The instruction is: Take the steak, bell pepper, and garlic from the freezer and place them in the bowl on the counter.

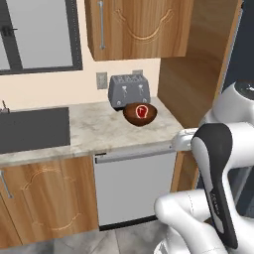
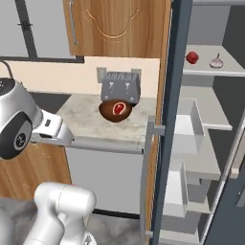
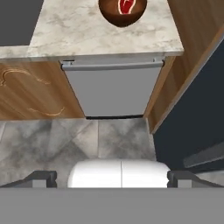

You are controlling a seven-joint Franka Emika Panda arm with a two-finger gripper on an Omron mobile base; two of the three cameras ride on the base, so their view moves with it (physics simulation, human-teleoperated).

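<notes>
The steak (image 1: 142, 111) (image 2: 118, 108) lies in the dark brown bowl (image 1: 134, 118) (image 2: 107, 114) on the beige counter (image 1: 94, 129) (image 2: 81, 117), in front of the toaster. The freezer (image 2: 201, 143) stands open at the right. The red bell pepper (image 2: 192, 57) and the pale garlic (image 2: 217, 61) sit side by side on its upper shelf. In the hand view my gripper (image 3: 112, 178) is open with nothing between its fingertips (image 3: 43, 178). It hangs over the floor in front of the counter, and the bowl (image 3: 111, 15) with the steak (image 3: 127, 6) is far ahead at the top.
A grey toaster (image 1: 129, 90) (image 2: 120, 86) stands behind the bowl. A dark sink (image 1: 32, 129) lies at the left. A steel-grey appliance front (image 1: 134, 186) (image 3: 111, 89) sits under the counter. The freezer's dark door edge (image 2: 170, 119) stands between counter and shelves.
</notes>
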